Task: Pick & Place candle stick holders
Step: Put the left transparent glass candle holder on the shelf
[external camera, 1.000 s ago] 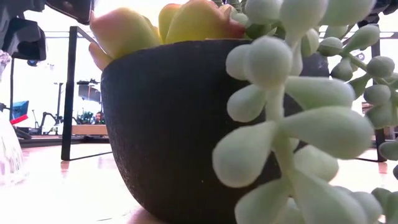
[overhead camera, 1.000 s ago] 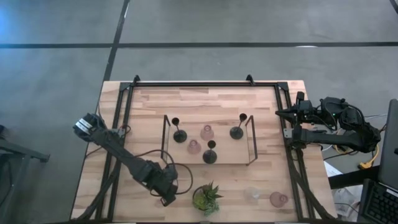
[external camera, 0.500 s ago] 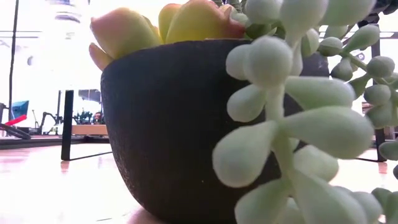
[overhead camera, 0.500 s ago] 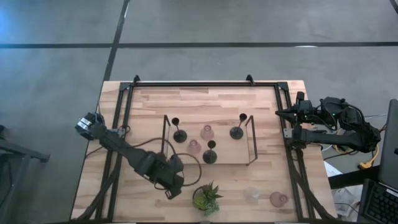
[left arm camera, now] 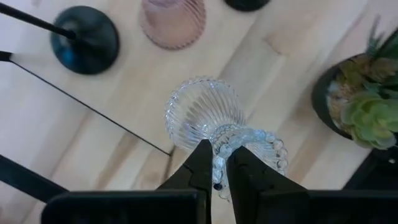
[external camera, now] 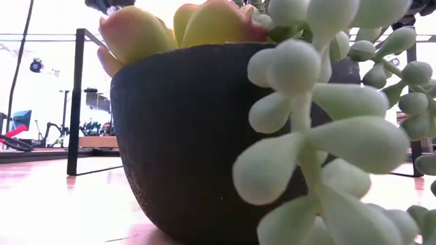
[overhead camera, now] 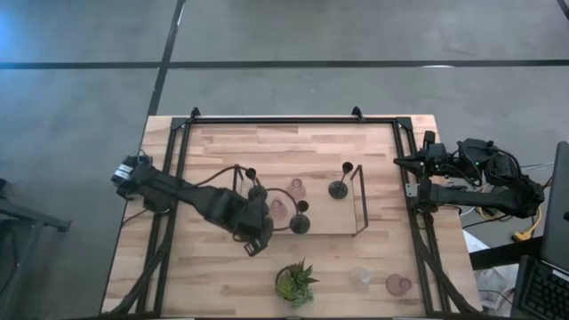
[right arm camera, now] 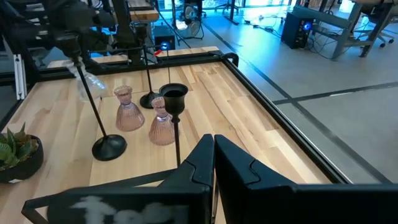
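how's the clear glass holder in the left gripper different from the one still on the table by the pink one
The held clear holder is lifted off the wood, pinched at its beaded rim by the left gripper near the tray's left end. The other clear holder stands free on the table's near edge beside a pink holder, outside the tray, with no gripper close. Both are small and see-through.

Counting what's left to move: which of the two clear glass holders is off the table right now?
The clear holder pinched by its beaded rim in the left pincer, near the tray's corner. The other clear holder stands untouched beside the loose pink holder.
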Tool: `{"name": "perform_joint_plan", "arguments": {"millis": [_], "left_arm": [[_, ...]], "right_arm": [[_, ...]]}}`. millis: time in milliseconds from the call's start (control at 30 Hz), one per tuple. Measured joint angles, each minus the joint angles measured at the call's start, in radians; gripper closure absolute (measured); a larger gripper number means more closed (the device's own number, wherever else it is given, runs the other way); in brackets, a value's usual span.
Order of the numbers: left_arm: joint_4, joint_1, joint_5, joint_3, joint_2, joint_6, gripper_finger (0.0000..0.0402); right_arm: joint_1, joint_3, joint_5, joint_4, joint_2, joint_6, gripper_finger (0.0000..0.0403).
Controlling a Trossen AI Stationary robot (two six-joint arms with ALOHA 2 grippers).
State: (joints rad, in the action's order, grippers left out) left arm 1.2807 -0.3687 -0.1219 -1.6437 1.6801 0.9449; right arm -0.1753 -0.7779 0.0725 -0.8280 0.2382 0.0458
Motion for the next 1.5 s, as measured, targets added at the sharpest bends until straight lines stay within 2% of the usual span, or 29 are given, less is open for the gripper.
{"name": "perform_joint_plan", "arguments": {"millis": [433, 800, 1067, 1200, 1300, 1500], "left_arm": [[0.005, 0.091, 0.009, 0.016, -0.001, -0.061, 0.0372], [0.0, 0.141, 0.086, 0.029, -0.002, -0.094, 0.0372], [-0.002, 0.163, 0.087, 0.034, -0.012, -0.144, 0.0372], [-0.01, 0.175, 0.088, 0.073, -0.058, -0.136, 0.0372], [-0.075, 0.187, 0.097, 0.128, -0.113, -0.125, 0.0372], [-0.152, 0.228, 0.193, 0.252, -0.182, -0.122, 0.0372]], "right_arm": [[0.0, 0.0, 0.0, 0.0, 0.0, 0.0, 0.0394], [0.0, 0.0, 0.0, 0.0, 0.0, 0.0, 0.0394], [0.0, 0.0, 0.0, 0.0, 0.0, 0.0, 0.0394], [0.0, 0.0, 0.0, 0.0, 0.0, 0.0, 0.0394], [0.0, 0.0, 0.0, 0.0, 0.0, 0.0, 0.0394], [0.0, 0.0, 0.0, 0.0, 0.0, 0.0, 0.0394]]}}
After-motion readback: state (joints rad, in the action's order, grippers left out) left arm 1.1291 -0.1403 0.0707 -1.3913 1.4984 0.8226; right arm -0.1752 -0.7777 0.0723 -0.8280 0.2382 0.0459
